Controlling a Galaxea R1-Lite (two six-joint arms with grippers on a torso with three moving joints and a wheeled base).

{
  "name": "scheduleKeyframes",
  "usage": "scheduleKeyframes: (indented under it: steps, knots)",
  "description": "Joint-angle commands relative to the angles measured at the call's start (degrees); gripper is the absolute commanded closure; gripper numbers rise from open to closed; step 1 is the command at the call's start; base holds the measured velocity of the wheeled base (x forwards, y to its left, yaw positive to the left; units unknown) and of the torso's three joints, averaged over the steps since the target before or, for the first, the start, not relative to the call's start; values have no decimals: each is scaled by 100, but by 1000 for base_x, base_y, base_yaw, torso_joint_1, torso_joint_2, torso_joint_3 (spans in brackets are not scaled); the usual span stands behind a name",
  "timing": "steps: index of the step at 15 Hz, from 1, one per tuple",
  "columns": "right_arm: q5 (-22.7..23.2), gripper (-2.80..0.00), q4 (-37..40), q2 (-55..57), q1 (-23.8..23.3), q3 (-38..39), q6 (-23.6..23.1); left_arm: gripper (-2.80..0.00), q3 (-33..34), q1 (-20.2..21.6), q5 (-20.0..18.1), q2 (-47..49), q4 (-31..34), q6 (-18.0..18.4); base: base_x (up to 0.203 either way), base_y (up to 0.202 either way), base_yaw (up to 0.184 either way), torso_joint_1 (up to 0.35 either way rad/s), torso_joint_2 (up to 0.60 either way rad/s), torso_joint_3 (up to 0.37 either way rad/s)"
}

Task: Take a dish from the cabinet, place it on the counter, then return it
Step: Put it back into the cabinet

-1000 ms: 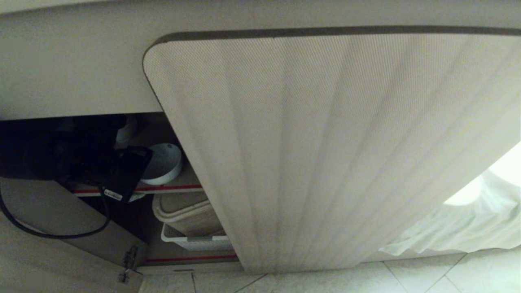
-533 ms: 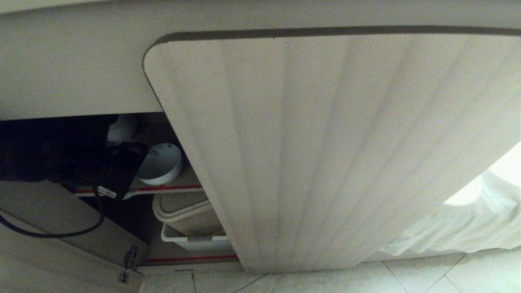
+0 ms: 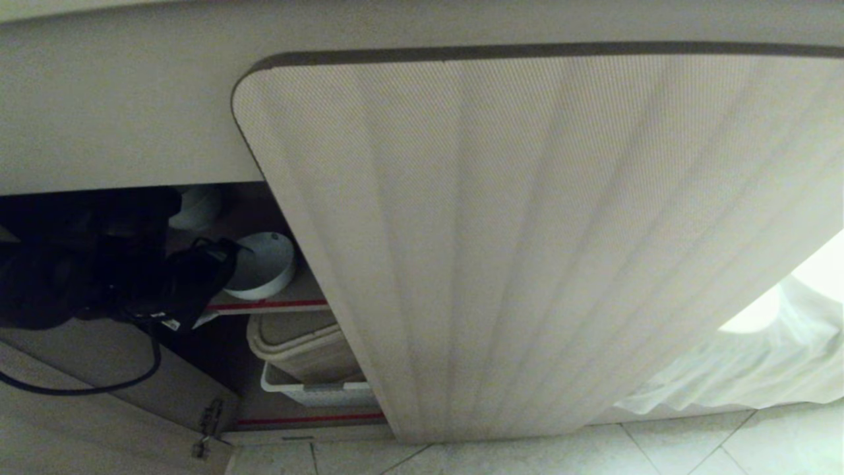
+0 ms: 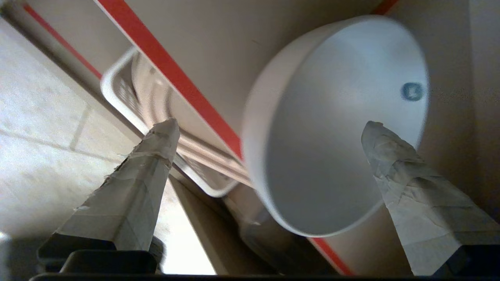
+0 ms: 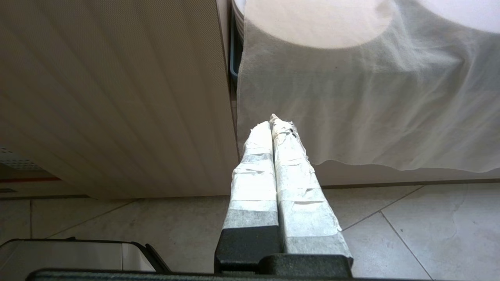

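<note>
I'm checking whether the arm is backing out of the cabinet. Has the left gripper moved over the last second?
Yes. In the head view the left gripper has drawn left, away from the dish on the red-edged shelf, uncovering more of it.

My head view is dim and soft; the cabinet interior sits in deep shadow, my left arm a near-black mass. Strong wide-angle bending curves the ribbed door. Blown-out glare at the right edge over the white cloth. In my left wrist view, the dish rim is motion-blurred; floor tiles are brightly lit. My right wrist view is unevenly lit, with an overexposed patch above the cloth.
</note>
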Motion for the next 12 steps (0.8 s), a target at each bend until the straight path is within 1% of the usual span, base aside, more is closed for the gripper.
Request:
scheduleKeyframes:
  steps: [1,4,6,9,12]
  knots:
    - [1,0,0,0,9,0,2,-280,358,-30,86,-57,-342,154,0,0,0,0,0,0]
    - [1,0,0,0,0,0,2,-280,820,-53,227,-83,-1078,550,0,0,0,0,0,0]
    - [1,0,0,0,9,0,2,-280,1033,-53,251,-111,-1465,845,0,0,0,0,0,0]
    - [1,0,0,0,1,0,2,-280,1237,-66,321,-182,-1819,1249,0,0,0,0,0,0]
    - [1,0,0,0,1,0,2,-280,1470,-122,322,-310,-2014,1486,0,0,0,0,0,0]
